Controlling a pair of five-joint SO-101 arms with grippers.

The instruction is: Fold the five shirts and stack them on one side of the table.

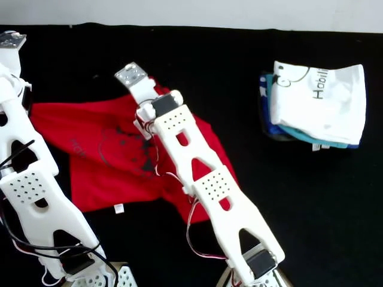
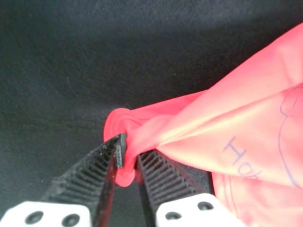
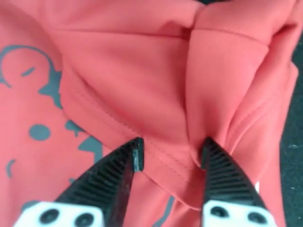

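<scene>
A red shirt (image 1: 114, 155) with a dark print lies spread and creased on the black table (image 1: 311, 215), left of centre. My left gripper (image 2: 127, 156) is shut on a bunched corner of the red shirt (image 2: 227, 127) at its left edge. My right gripper (image 3: 170, 153) stands open just above a raised fold of the red shirt (image 3: 132, 71) near its far edge, with one finger (image 3: 128, 163) on each side of a seam. In the high view, the right arm (image 1: 197, 173) lies across the shirt's right half.
A stack of folded shirts (image 1: 317, 104) sits at the far right, white on top with teal and blue beneath. The left arm (image 1: 27, 179) runs along the table's left edge. Bare black table lies between the red shirt and the stack.
</scene>
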